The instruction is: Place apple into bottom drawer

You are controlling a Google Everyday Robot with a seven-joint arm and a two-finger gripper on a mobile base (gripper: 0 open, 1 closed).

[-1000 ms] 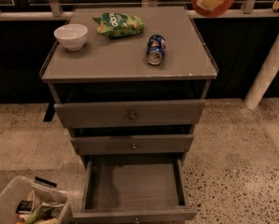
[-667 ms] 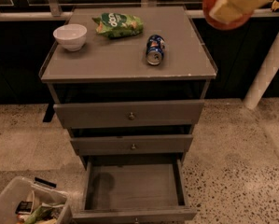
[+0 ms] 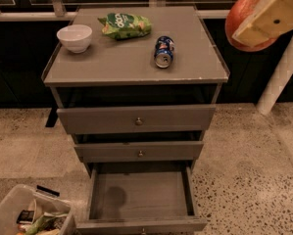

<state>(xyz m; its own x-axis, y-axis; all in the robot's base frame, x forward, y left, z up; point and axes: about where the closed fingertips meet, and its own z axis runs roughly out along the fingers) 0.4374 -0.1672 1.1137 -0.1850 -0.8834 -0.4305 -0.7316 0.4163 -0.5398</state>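
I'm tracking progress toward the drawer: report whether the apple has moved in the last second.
Yes. The apple, held in the gripper at upper right, has shifted down and rightward relative to the cabinet top's right edge.

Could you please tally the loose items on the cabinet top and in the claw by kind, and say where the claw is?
Bowl: 1, white
Snack bag: 1, green
Soda can: 1, blue, lying on its side
Apple: 1, gripped by the claw at upper right, off the right side of the cabinet top
Total: 4
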